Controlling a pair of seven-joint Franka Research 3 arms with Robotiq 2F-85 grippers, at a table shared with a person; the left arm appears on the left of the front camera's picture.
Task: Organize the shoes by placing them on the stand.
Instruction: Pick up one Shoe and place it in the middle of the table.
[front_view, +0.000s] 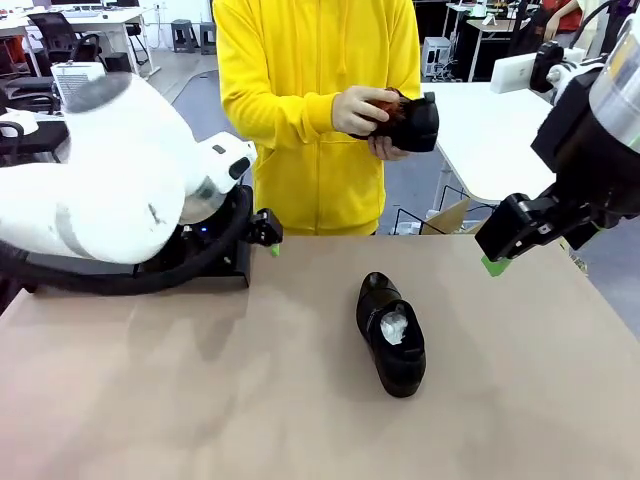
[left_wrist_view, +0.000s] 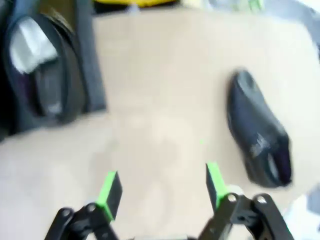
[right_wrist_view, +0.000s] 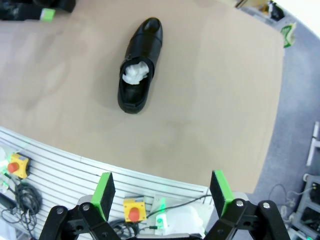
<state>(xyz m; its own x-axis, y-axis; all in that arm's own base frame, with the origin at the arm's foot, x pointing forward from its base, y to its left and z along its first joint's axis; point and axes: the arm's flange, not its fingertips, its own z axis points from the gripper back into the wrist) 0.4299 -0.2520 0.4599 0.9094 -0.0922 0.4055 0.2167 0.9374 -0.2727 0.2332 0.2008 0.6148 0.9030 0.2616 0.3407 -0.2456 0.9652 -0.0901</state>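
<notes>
One glossy black shoe (front_view: 392, 335) stuffed with white paper lies in the middle of the brown table, toe toward the person; it also shows in the right wrist view (right_wrist_view: 137, 65) and, blurred, in the left wrist view (left_wrist_view: 257, 135). The person in yellow holds another black shoe (front_view: 422, 122) with a dark-red brush (front_view: 393, 108) against it. A third shoe (left_wrist_view: 45, 70) rests on the black stand (left_wrist_view: 94, 65), which my left arm mostly hides (front_view: 218, 266). My left gripper (front_view: 268, 238) (left_wrist_view: 161, 187) hangs open beside the stand. My right gripper (front_view: 497, 255) (right_wrist_view: 162, 192) is open and raised at the right, holding nothing.
Bare brown tabletop (front_view: 200, 400) surrounds the lone shoe. Under my right gripper runs the table's near edge, with an aluminium rail and yellow emergency-stop boxes (right_wrist_view: 132, 210). A white table (front_view: 490, 140) stands behind the person on the right.
</notes>
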